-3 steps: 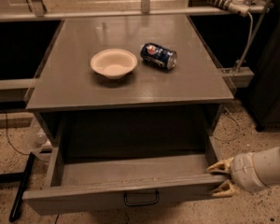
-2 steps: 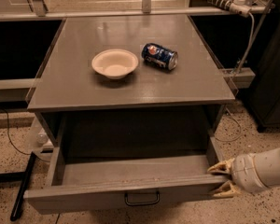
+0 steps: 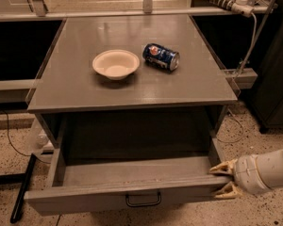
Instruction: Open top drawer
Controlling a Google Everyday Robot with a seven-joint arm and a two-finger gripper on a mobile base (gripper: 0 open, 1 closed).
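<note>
The top drawer (image 3: pixel 118 197) of the grey cabinet is pulled far out, and its deep grey interior (image 3: pixel 132 169) holds nothing I can see. A small black loop handle (image 3: pixel 143 200) sits in the middle of its front panel. My gripper (image 3: pixel 222 180) comes in from the lower right, its two pale fingers spread apart at the drawer's right front corner. One fingertip touches the top of the drawer's right edge and the other lies lower beside the front panel. Nothing is held between them.
On the cabinet top (image 3: pixel 75 88) sit a white bowl (image 3: pixel 115 64) and a blue soda can (image 3: pixel 161 57) lying on its side. A black cable (image 3: pixel 23 187) runs along the speckled floor at the left. A white hose and cords (image 3: pixel 236 4) hang at the upper right.
</note>
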